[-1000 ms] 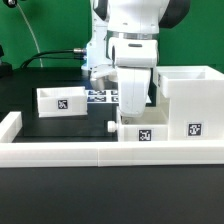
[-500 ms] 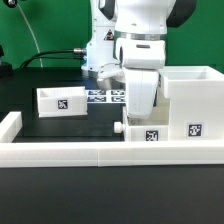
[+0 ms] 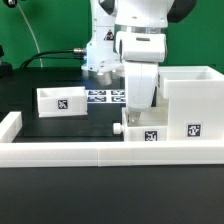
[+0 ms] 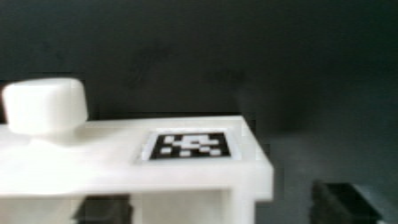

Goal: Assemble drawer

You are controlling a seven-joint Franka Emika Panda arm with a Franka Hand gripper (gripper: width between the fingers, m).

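A small white tray (image 3: pixel 143 131) with a knob (image 3: pixel 118 128) and a square tag rests against the front rail, right beside the tall white housing (image 3: pixel 190 98). My gripper (image 3: pixel 139 116) reaches down over its side wall. In the wrist view the tray (image 4: pixel 178 165) and its knob (image 4: pixel 45 105) fill the lower part. My gripper (image 4: pixel 228 205) straddles the tray's side; one dark fingertip (image 4: pixel 350 200) stands apart from the tray's edge, so the jaws look open. A second tray (image 3: pixel 62 100) sits at the exterior view's left.
The long low white rail (image 3: pixel 90 152) runs along the front, with an upright end at the exterior view's left. The marker board (image 3: pixel 104 97) lies behind the trays. A black cable runs along the back.
The tray and my gripper moved toward the exterior view's right, up to the housing. Since half a second ago the gripper has risen slightly while the tray stayed put.
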